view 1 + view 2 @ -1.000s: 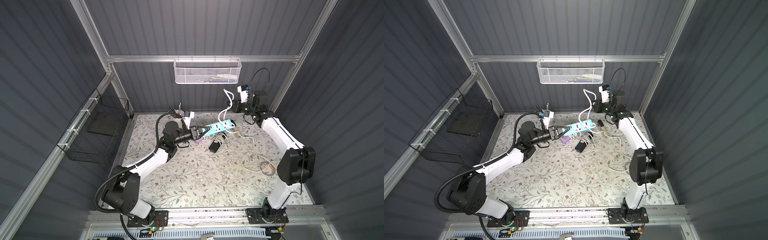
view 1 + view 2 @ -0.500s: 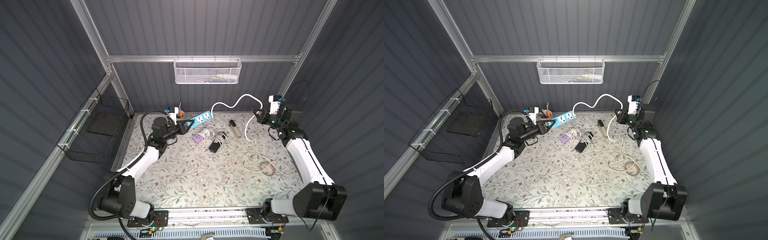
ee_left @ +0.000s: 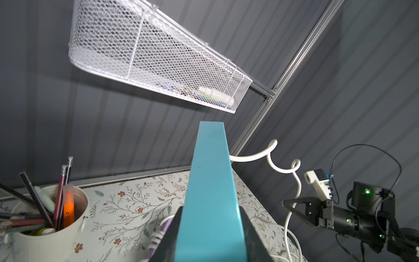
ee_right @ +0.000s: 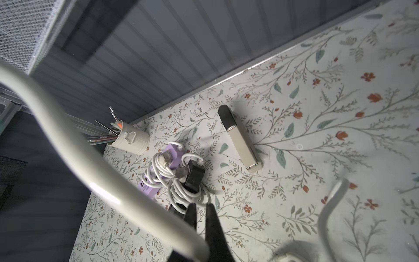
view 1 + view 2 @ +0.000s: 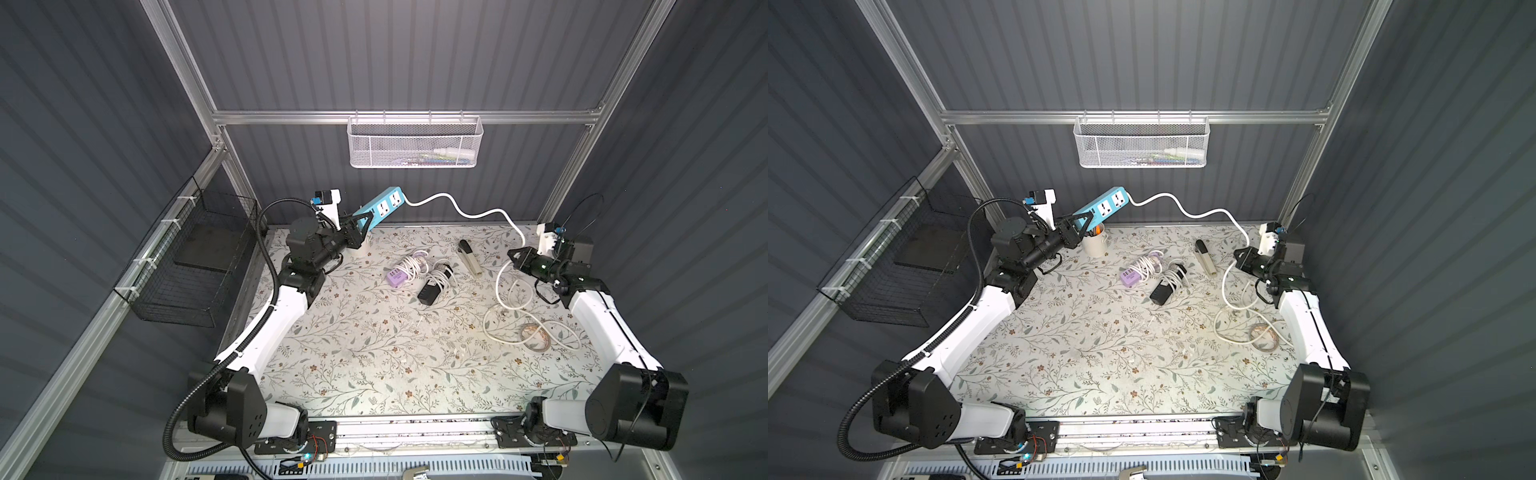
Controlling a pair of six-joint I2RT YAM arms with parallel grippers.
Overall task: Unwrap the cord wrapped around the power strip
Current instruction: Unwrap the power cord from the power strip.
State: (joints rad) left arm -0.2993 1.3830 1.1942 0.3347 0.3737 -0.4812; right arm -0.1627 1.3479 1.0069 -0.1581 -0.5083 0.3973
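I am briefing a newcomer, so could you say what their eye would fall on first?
The blue power strip stands out, held aloft by the left gripper near the back wall. Its white cord arcs through the air to the right gripper, shut on it above loose loops on the table.

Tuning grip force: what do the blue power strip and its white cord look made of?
power strip: probably hard moulded plastic, teal, smooth and semi-gloss. It shows flat faces, crisp edges and a soft sheen.
cord: likely a flexible rubbery or vinyl jacket, white and slightly glossy. It hangs in loose curves and carries a bright highlight. The exact compound can't be told.
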